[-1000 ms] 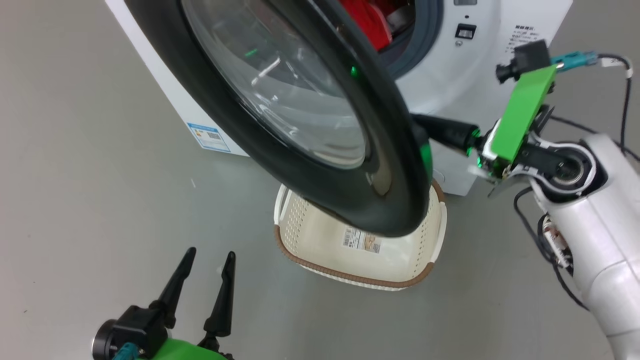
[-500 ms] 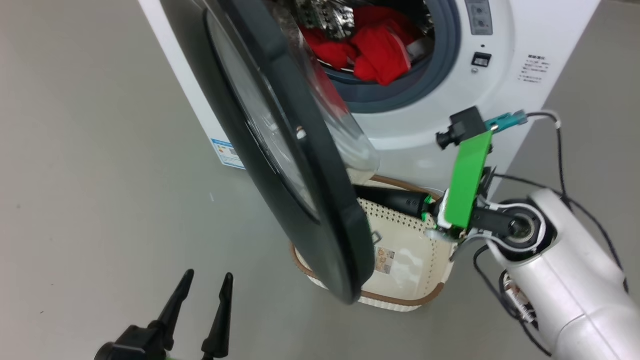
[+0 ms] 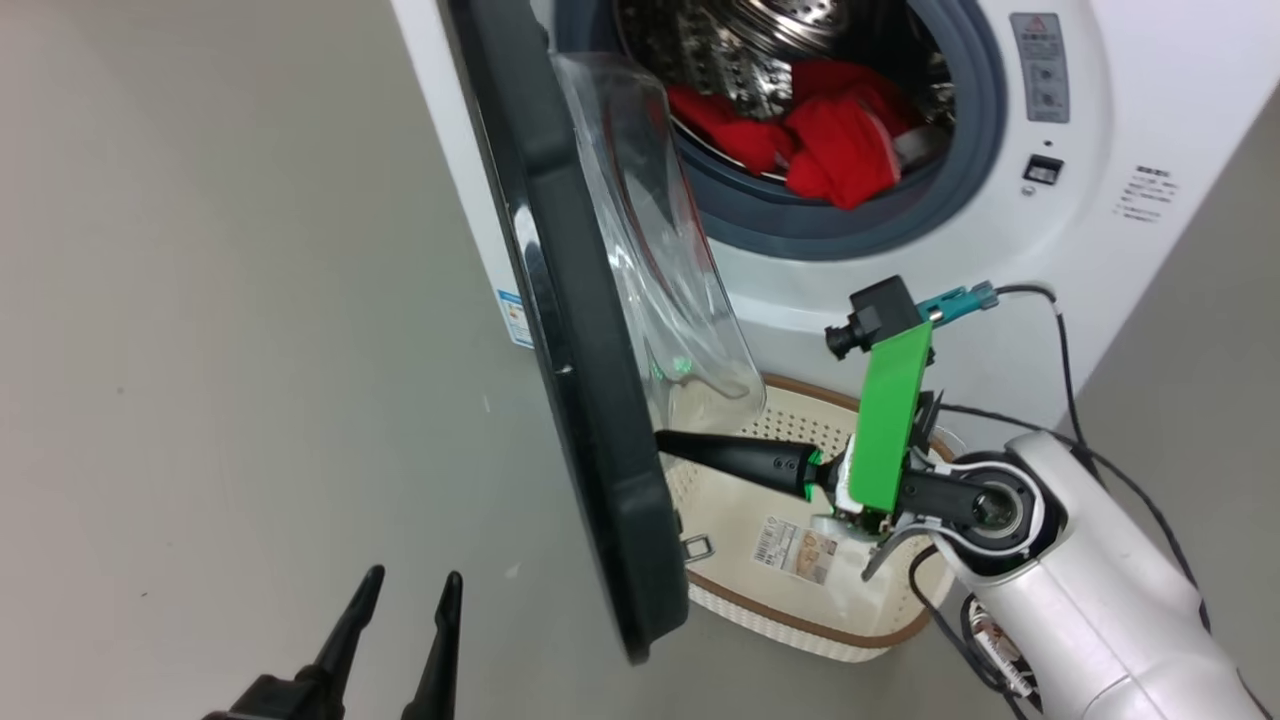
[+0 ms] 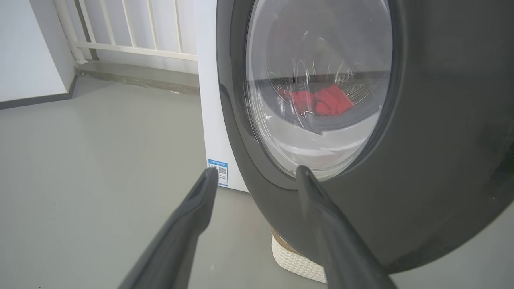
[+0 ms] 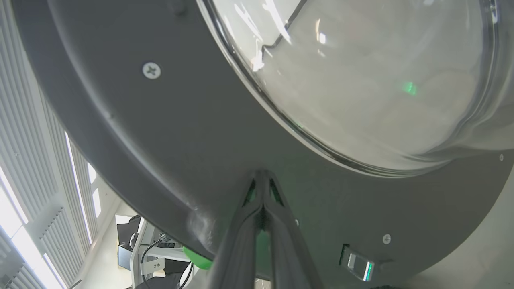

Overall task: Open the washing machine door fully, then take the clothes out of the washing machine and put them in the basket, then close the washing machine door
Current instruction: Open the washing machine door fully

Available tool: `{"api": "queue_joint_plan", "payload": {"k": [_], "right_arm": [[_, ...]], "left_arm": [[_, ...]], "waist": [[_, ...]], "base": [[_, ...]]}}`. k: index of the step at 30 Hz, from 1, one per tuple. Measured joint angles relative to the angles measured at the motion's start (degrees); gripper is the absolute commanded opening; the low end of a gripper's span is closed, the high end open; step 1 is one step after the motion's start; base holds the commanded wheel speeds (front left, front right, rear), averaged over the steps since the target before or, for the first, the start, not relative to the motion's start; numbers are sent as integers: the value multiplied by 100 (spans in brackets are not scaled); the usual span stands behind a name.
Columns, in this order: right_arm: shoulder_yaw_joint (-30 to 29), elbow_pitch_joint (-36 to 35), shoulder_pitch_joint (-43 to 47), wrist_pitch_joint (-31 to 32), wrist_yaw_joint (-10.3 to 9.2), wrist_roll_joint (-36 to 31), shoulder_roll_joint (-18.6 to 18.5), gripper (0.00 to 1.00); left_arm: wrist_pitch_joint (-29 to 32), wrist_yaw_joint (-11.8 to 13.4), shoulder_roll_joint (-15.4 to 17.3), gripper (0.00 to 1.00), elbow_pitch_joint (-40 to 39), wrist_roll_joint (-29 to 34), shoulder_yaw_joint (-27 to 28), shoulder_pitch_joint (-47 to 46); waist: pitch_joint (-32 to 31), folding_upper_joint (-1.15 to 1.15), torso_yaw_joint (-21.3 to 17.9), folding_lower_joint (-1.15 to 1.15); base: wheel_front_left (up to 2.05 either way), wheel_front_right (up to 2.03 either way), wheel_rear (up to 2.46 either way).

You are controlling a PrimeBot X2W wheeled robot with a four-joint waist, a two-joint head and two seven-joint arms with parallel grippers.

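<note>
Door [image 3: 580,400] half open: your right gripper [image 3: 665,442], jaws pressed together, empty, pushes its inner face. Left gripper [image 3: 413,577] spread, empty, parked clear. Clothes [image 3: 830,140] in drum [image 3: 740,40]; basket [image 3: 800,625] under door, ready.

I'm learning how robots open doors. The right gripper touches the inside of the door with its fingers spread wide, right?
Not quite. The right gripper does touch the inside of the door, but its fingers are shut together, not spread wide. The right wrist view shows it.
</note>
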Motion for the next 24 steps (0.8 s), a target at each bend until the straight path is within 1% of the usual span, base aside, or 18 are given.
{"api": "queue_joint_plan", "payload": {"k": [11, 19, 24], "right_arm": [[147, 11, 131, -132, 0, 0, 153, 0], [374, 135, 97, -288, 0, 20, 235, 0], [494, 169, 7, -410, 0, 197, 233, 0]], "left_arm": [[0, 9, 7, 100, -11, -2, 60, 64], [0, 80, 8, 100, -124, -49, 121, 134], [0, 136, 8, 100, -197, -92, 160, 134]], "waist": [[-140, 0, 415, 0], [-94, 0, 494, -1], [-38, 0, 524, 0]], "base": [[0, 0, 0], [0, 0, 0], [0, 0, 0]]}}
